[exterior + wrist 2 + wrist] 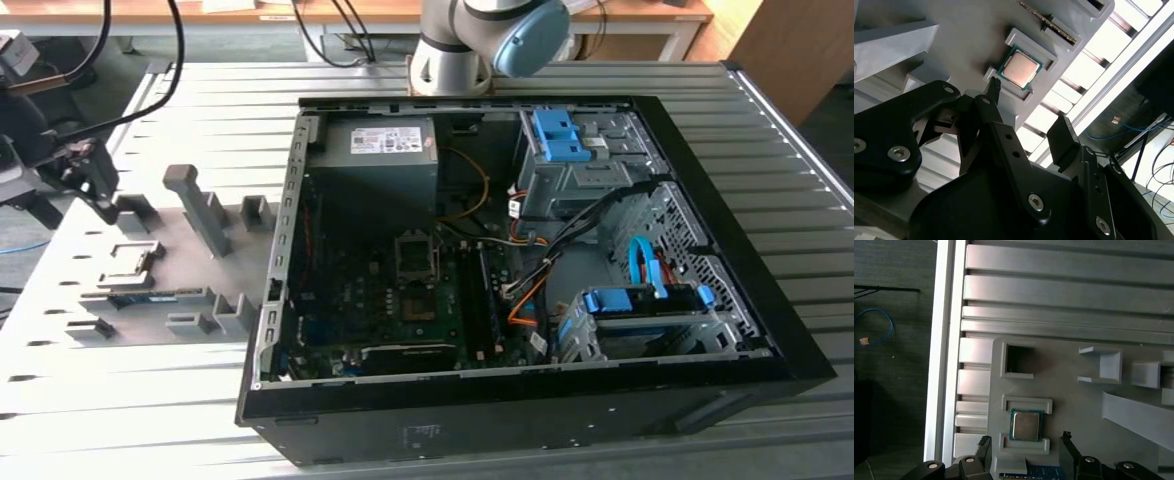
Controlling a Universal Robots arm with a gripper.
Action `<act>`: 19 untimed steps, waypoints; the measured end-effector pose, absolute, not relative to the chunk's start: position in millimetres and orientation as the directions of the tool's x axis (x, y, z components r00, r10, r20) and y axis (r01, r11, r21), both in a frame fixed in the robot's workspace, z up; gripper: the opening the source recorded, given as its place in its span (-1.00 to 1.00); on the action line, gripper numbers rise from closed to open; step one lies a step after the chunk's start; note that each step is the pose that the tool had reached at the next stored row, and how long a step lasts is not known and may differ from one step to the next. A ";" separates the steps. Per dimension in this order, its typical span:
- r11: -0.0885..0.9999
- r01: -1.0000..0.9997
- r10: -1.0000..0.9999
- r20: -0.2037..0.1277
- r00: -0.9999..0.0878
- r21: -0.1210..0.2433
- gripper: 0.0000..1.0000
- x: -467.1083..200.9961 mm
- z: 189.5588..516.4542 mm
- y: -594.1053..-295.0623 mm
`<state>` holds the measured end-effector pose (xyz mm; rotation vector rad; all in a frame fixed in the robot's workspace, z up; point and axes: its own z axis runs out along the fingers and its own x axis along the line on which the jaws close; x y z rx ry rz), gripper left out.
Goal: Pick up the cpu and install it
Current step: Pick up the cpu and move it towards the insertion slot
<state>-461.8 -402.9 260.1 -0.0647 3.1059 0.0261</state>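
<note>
**Cpu at its pick-up station.** The small square cpu (1026, 425) (1020, 69), with a silver-grey metal top and a green rim, lies flat in a recess of the light-grey fixture plate (1079, 410) (60, 270), between two raised grey brackets. In both wrist views the black fingers (985, 449) (994, 90) are spread wide, one to each side of the cpu, and neither touches it. In the exterior view, the plate rests on the slatted aluminium bench (801, 250), at nine o'clock of the open black computer case (534, 410).

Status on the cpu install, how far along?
Nothing done yet: the cpu lies in its holder on the grey plate. In hand: the open gripper hovers over it, jaws spread either side, not gripping. Left: the pick and the install in the open computer case.
</note>
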 end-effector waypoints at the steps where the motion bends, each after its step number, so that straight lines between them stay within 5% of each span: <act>1: 0.999 -0.042 -0.041 -0.035 -0.999 0.016 0.29 -461.7 258.7 -402.9; 19: 0.999 -0.042 -0.041 -0.035 -0.999 0.017 0.29 -461.8 238.1 -402.9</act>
